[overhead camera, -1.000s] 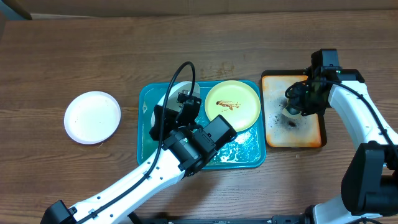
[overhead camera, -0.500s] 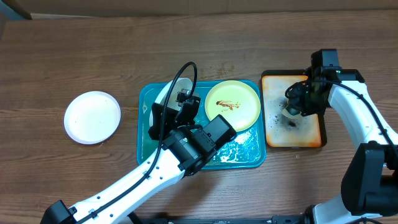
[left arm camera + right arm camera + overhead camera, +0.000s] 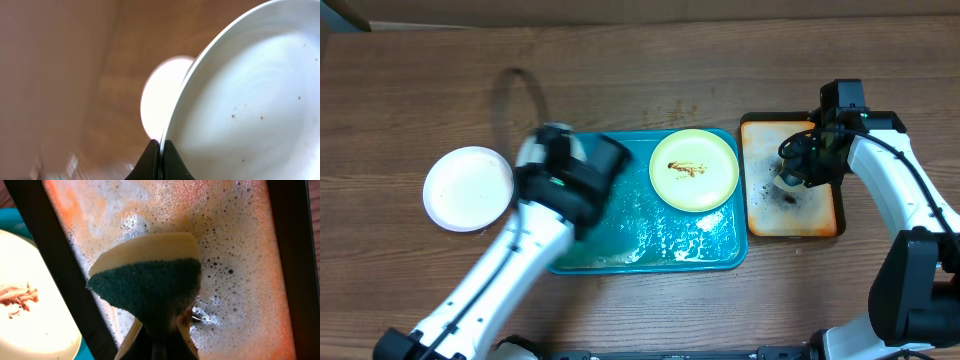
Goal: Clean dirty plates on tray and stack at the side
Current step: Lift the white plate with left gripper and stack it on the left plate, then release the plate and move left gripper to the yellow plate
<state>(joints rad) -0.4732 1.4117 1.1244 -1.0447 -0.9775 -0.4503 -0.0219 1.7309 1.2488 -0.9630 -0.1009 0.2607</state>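
Clamping a white plate (image 3: 240, 100) by its rim, your left gripper (image 3: 160, 151) hung blurred above the teal tray (image 3: 620, 250), at its left end. A second white plate (image 3: 468, 188) lay near the left edge of the tabletop (image 3: 620, 80); the smeared yellow-green plate (image 3: 694, 168) sat on the tray. Your right gripper (image 3: 162, 335) pinched a sponge (image 3: 150, 280) over the foamy orange tray (image 3: 240, 255).

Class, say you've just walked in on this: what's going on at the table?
The left gripper holds a white plate by its rim, close to a second white plate lying on the table left of the teal tray. A yellow-green plate with a brown smear sits on that tray, not yet cleaned. The right gripper holds a sponge over the foamy orange tray.
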